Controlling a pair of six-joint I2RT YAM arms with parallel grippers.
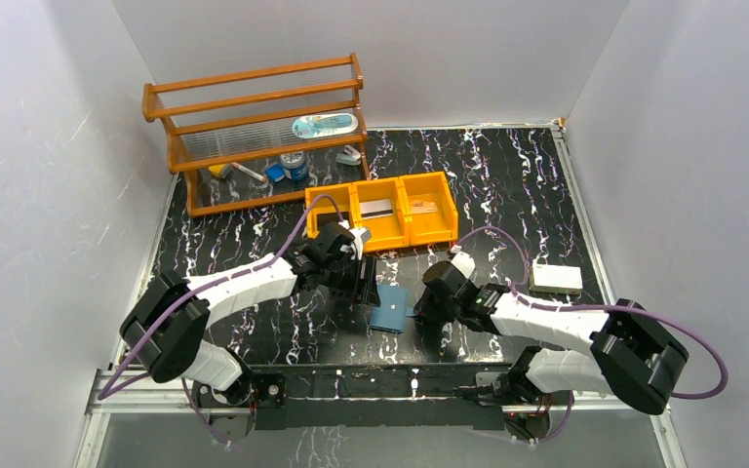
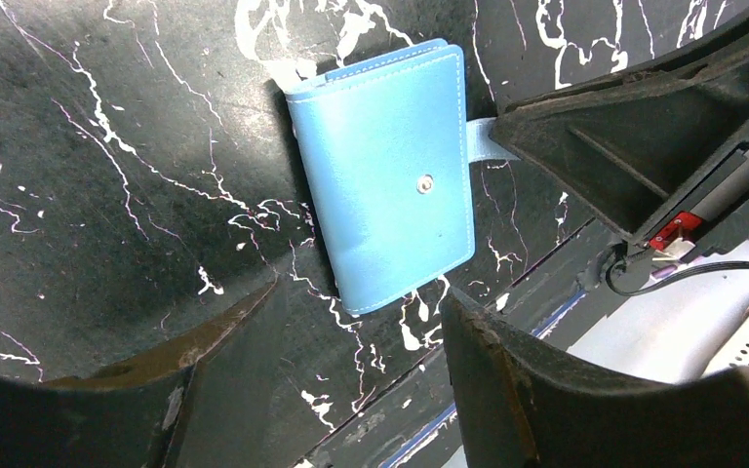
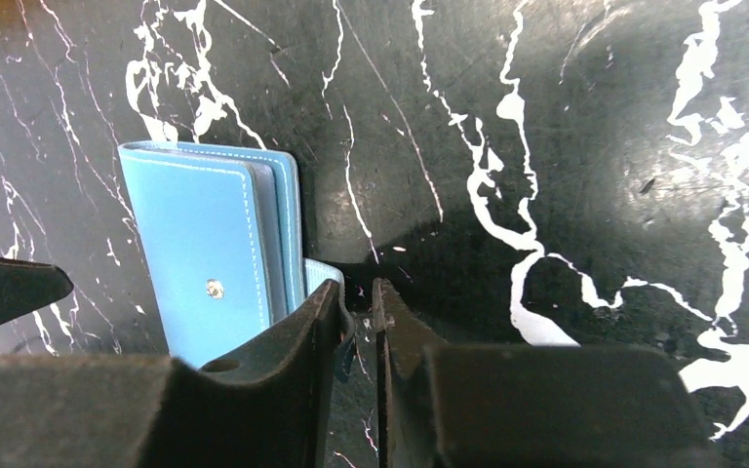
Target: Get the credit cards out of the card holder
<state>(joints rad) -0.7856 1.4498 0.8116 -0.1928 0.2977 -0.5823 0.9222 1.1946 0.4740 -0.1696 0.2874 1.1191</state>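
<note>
The light blue card holder (image 1: 388,308) lies folded shut on the black marbled table, snap stud up (image 2: 390,175) (image 3: 205,253). My left gripper (image 1: 366,283) hovers open over its far-left edge, and nothing sits between its fingers (image 2: 361,292). My right gripper (image 1: 417,314) is at the holder's right side. Its jaws stand a narrow gap apart (image 3: 358,292), with the holder's small side tab (image 3: 320,273) curling into that gap against one finger. A silver-grey credit card (image 1: 377,208) and a tan-gold one (image 1: 423,207) lie in the orange tray. Any cards inside the holder are hidden.
The orange three-compartment tray (image 1: 380,185) stands just behind the left gripper. A wooden rack (image 1: 254,127) with small items fills the back left. A white box (image 1: 556,279) lies at the right. The table's near edge rail (image 1: 380,375) runs just in front of the holder.
</note>
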